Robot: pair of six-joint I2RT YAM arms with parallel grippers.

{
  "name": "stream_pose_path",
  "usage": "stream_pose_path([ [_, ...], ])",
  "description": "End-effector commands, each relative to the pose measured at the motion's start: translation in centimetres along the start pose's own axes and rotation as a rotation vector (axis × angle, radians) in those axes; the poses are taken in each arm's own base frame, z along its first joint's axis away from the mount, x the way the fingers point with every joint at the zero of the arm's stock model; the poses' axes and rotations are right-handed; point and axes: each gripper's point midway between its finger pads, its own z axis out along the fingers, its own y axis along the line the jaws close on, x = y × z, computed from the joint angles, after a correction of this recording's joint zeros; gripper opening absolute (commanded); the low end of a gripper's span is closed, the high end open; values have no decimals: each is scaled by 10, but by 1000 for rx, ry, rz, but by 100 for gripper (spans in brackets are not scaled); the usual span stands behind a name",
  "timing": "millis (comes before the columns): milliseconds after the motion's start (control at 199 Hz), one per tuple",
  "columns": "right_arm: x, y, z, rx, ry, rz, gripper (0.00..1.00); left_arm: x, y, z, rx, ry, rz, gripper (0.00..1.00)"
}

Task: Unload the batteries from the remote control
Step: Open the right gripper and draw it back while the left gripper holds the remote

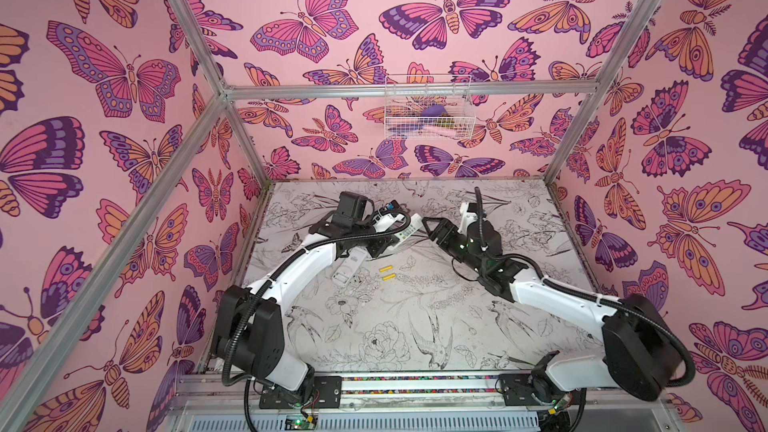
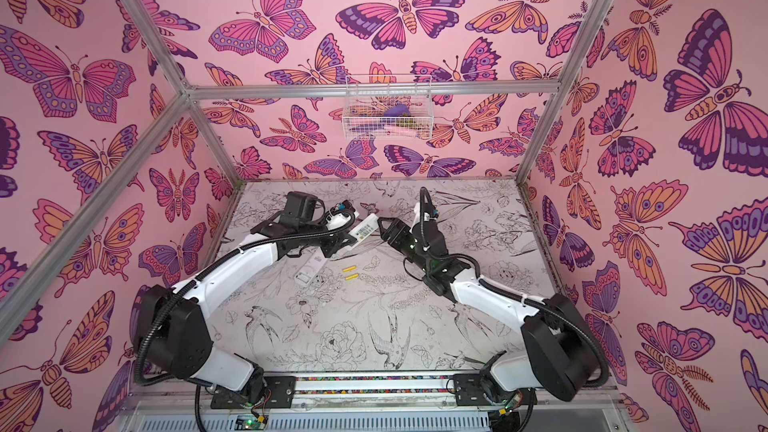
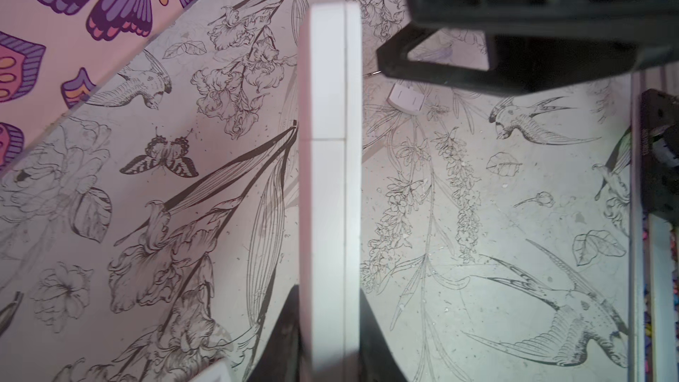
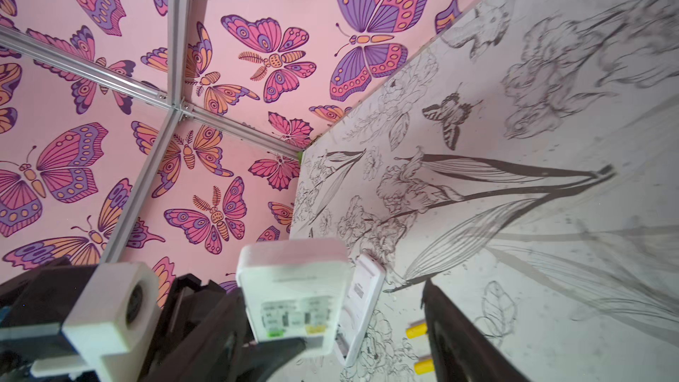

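My left gripper (image 1: pixel 384 243) (image 3: pixel 329 310) is shut on a white remote control (image 1: pixel 409 229) (image 2: pixel 363 231) (image 3: pixel 330 178) and holds it above the table, button side up in both top views. The right gripper (image 1: pixel 430 228) (image 4: pixel 363 314) is open at the remote's (image 4: pixel 294 288) free end, with one finger (image 4: pixel 257 354) just in front of it. Two yellow batteries (image 1: pixel 386 268) (image 1: pixel 388 278) (image 2: pixel 349 268) lie side by side on the table, apart from both grippers, and they also show in the right wrist view (image 4: pixel 417 329). The held remote's battery side is hidden.
A second white remote (image 1: pixel 349 270) (image 4: pixel 362 306) lies on the table under the left arm, its battery bay open. A small white cover (image 3: pixel 406 99) lies on the table under the right gripper. A wire basket (image 1: pixel 428 110) hangs on the back wall.
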Motion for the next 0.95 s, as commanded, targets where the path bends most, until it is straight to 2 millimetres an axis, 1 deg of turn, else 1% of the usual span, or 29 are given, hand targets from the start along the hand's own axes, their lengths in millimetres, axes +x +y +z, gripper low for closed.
stream_pose_path([
  [0, -13, -21, -24, 94, -65, -44, 85, -2, 10, 2, -25, 28, 159, 0],
  [30, -16, -27, -31, 116, -75, -44, 87, -4, 11, 2, -27, 26, 187, 0],
  [105, -22, -35, -47, 147, -88, -49, 90, -11, 15, 2, -38, 21, 242, 0],
  [221, -25, -51, -68, 216, -107, -92, 94, -16, 19, 6, -44, 24, 380, 0],
  [296, -27, -65, -80, 251, -117, -78, 95, -21, 20, 8, -52, 22, 514, 0],
  [366, -28, -76, -89, 266, -113, -47, 100, -27, 21, 8, -77, 10, 638, 0],
  [436, -25, -90, -98, 286, -114, -11, 99, -30, 21, 9, -107, -8, 783, 0],
  [526, -22, -105, -108, 274, -140, 58, 99, -28, 27, 19, -193, -18, 996, 0],
  [602, -21, -110, -116, 250, -166, 107, 99, -24, 31, 30, -274, -22, 1176, 0],
  [672, -18, -109, -118, 233, -151, 97, 99, -22, 28, 37, -327, -57, 1313, 0],
  [677, -17, -109, -119, 232, -146, 94, 99, -24, 28, 38, -341, -66, 1319, 0],
  [692, -15, -109, -119, 235, -134, 93, 99, -21, 28, 40, -361, -78, 1327, 0],
  [697, -14, -110, -119, 235, -128, 94, 99, -24, 29, 40, -376, -88, 1334, 0],
  [707, -11, -109, -118, 234, -116, 97, 99, -22, 28, 42, -384, -94, 1338, 0],
  [717, -10, -109, -118, 233, -109, 100, 99, -24, 28, 42, -405, -109, 1348, 0],
  [747, -5, -105, -114, 213, -75, 113, 99, -27, 24, 44, -432, -143, 1366, 0],
  [752, -5, -105, -114, 213, -75, 113, 99, -28, 24, 43, -446, -132, 1437, 0],
  [757, -5, -105, -114, 213, -73, 115, 99, -29, 22, 44, -445, -141, 1468, 0],
  [772, -3, -104, -113, 207, -61, 122, 99, -31, 19, 44, -455, -156, 1508, 0],
  [857, 5, -97, -104, 175, -4, 153, 99, -36, 14, 45, -509, -202, 1572, 0],
  [943, 13, -92, -90, 144, 49, 188, 97, -36, 18, 49, -577, -215, 1624, 0],
])
